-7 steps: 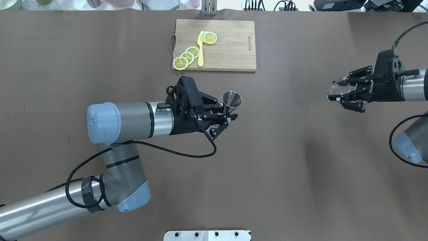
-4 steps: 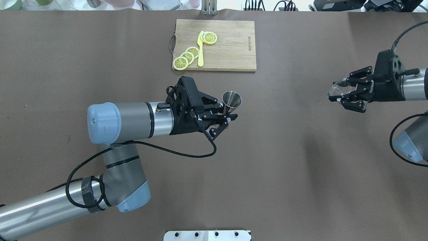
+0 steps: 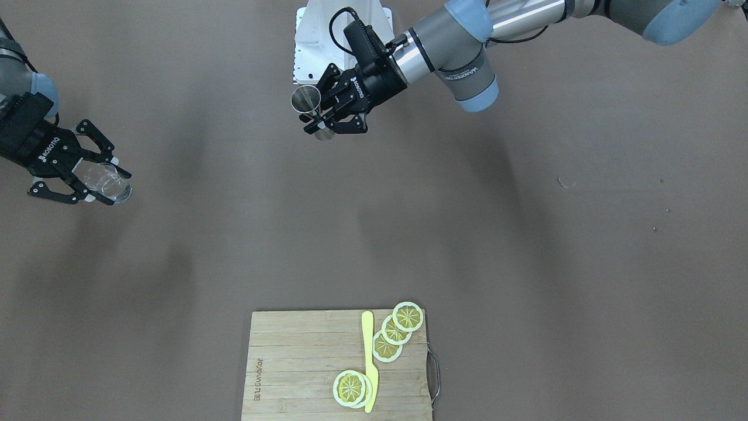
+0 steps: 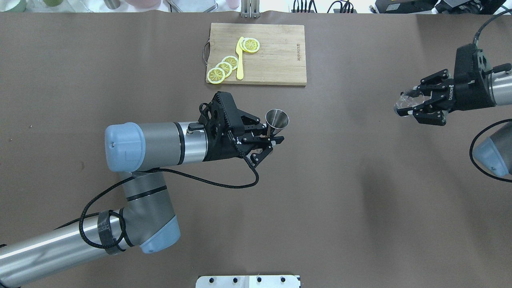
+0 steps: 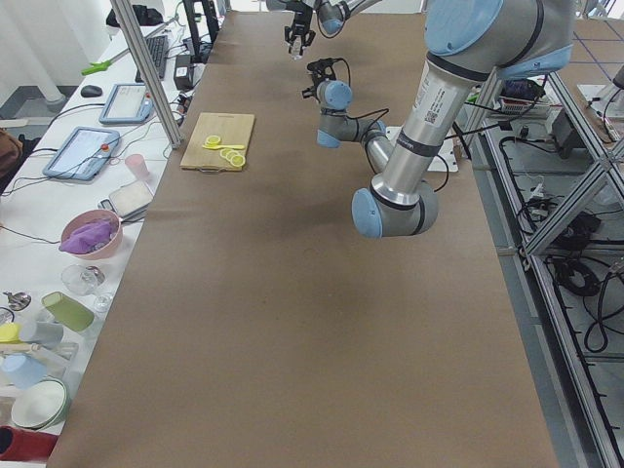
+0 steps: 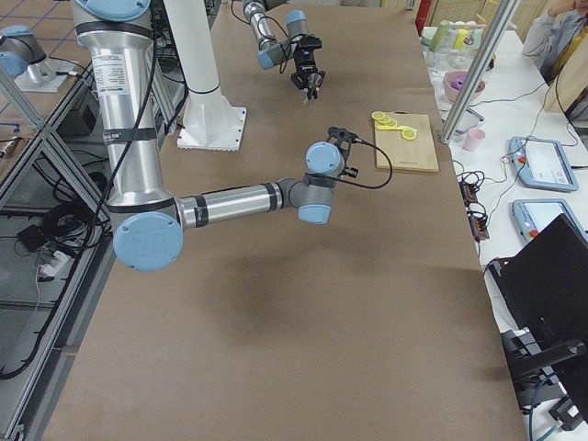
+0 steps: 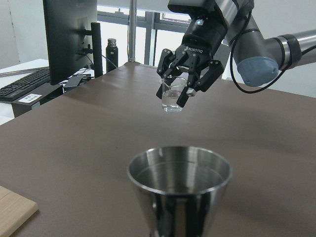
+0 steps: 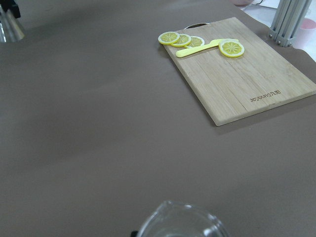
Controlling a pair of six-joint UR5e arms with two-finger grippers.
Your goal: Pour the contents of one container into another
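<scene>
Watching remotely, I saw the left gripper (image 4: 274, 141) clamped on the small grey hourglass steel jigger (image 4: 277, 119) above mid-table, the right gripper (image 4: 409, 105) pinching the small clear glass cup (image 4: 405, 100) well apart.

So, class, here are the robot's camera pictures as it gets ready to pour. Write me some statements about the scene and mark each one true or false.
1. The left gripper holds the steel jigger with its mouth up. True.
2. The glass cup is tipped over the jigger. False: the right gripper holds it far off to one side, well apart from the jigger.
3. A yellow knife lies on the cutting board. True.
4. The lemon slices lie on the bare table. False: they all lie on the cutting board, beside the knife.
</scene>
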